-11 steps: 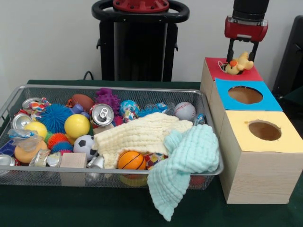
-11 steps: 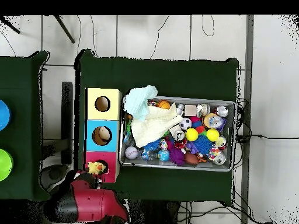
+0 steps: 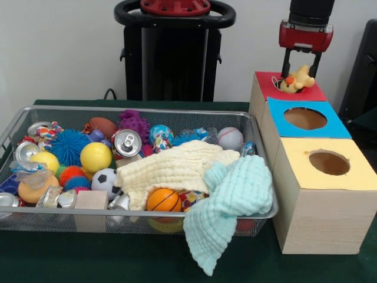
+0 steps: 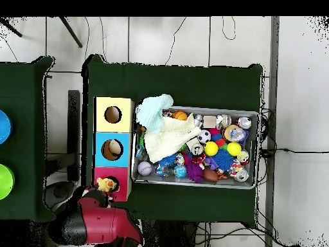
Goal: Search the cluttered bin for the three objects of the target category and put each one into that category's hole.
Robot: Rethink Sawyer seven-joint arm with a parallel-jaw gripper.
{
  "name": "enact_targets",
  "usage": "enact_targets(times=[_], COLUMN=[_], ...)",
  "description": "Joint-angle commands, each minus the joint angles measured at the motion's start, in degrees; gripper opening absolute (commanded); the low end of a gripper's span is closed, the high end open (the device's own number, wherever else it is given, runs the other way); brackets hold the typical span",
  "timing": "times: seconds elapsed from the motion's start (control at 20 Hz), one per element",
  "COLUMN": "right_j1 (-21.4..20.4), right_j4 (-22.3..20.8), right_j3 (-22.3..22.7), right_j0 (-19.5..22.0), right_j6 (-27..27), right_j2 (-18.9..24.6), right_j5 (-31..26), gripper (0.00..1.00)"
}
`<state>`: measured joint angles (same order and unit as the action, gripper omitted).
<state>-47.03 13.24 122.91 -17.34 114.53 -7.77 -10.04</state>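
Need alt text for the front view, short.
The gripper hangs over the red-topped box with a yellow plush duck at its hole. Blue-topped and yellow-topped boxes sit nearer; to the left, a wire-mesh bin holds balls, cans and two cloths.

A dark green table point(image 3: 70, 265) fills the lower frame. On it sits the silver wire-mesh bin point(image 3: 135, 223) at left and centre; at right stand three pale wooden boxes in a row: red-topped point(image 3: 257, 97), blue-topped point(image 3: 269, 134), yellow-topped point(image 3: 324, 221).
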Motion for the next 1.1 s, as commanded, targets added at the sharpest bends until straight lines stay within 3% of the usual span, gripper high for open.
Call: enact_targets(times=[0.05, 1.1], right_j1=[1.8, -3.8], right_j4=[1.5, -3.1], right_j3=[-5.0, -2.4], right_j0=[1.3, 5.7], right_j6=[9.5, 4.1], right_j2=[1.1, -1.0], right_j5=[0.5, -4.2], gripper=[1.0, 1.0])
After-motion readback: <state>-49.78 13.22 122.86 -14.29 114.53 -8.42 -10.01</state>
